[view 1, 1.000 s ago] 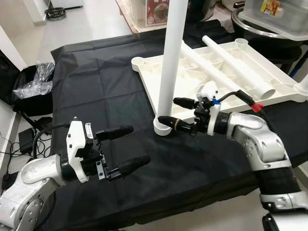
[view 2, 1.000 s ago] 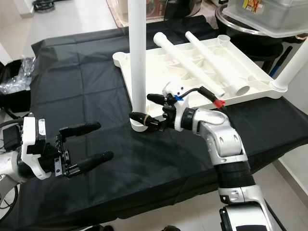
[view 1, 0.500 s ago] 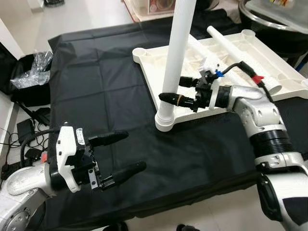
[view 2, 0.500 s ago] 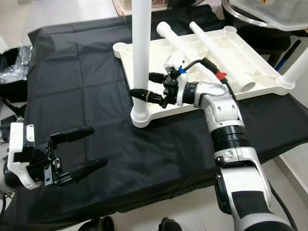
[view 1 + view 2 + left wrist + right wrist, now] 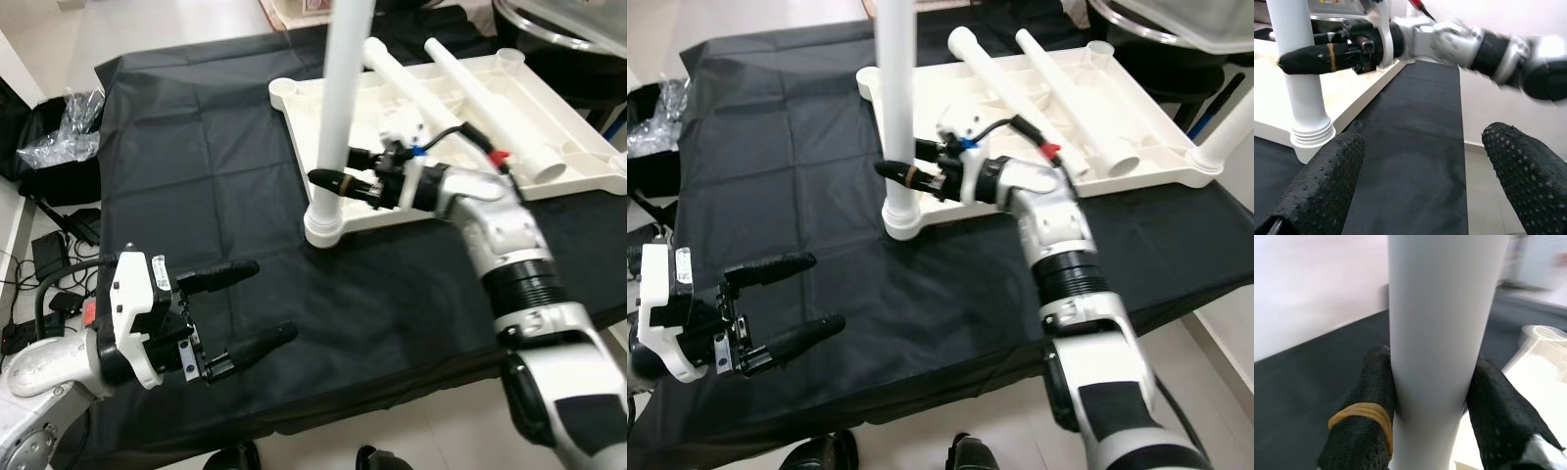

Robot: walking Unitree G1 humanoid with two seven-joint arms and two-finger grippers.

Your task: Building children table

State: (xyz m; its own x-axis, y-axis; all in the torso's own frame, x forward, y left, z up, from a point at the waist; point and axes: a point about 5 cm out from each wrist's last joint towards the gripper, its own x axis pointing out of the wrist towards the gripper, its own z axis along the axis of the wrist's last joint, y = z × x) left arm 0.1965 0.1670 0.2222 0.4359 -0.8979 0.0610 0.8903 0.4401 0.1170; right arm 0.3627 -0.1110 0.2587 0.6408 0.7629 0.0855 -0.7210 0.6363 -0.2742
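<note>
Black cloth covers the tabletop [image 5: 206, 166]; at its near edge the left gripper [image 5: 245, 308] hovers, jaws apart and empty. Farther back, the right gripper's [image 5: 333, 176] jaws clamp the upright white leg [image 5: 338, 108], standing in the near corner socket of the upturned white table panel [image 5: 549, 117].

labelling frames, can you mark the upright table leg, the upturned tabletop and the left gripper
upright table leg [image 5: 338, 108], left eye view, mid shaft
upturned tabletop [image 5: 549, 108], left eye view, ribbed underside
left gripper [image 5: 257, 304], left eye view, midway between its fingers

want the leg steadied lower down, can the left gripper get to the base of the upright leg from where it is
Probably yes: the left gripper is open over bare black cloth, facing the upright leg. The right gripper clamps it higher, leaving the base free.
</note>
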